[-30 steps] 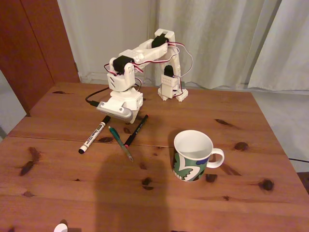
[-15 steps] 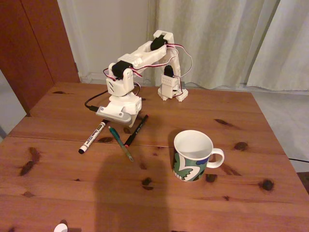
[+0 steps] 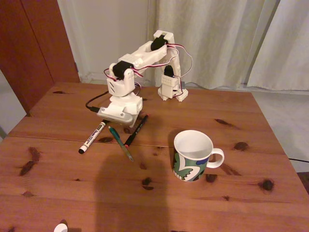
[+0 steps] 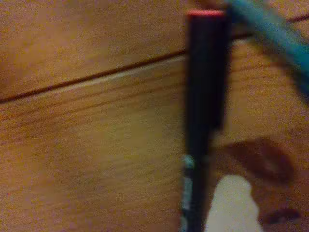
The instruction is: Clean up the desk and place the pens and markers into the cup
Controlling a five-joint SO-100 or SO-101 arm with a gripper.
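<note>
Reddish-brown planks of the desk (image 3: 58, 188) carry all three sticks: a white-barrelled marker (image 3: 93, 137), a thin green pen (image 3: 120, 143) and a black pen with a red end (image 3: 135, 130), fanned side by side left of the patterned mug (image 3: 192, 155), which stands well apart. The gripper (image 3: 121, 115) hangs low over their far ends; how wide its jaws stand I cannot tell. This looks like the approach to a first pick. In the wrist view the black pen sits beside a white fingertip (image 4: 231, 205), so next comes closing squarely across one barrel alone.

Knotty wooden desk (image 3: 203, 108) — satin sheen; glossy ceramic cup (image 3: 189, 162); matt white plastic claw (image 3: 120, 114).
</note>
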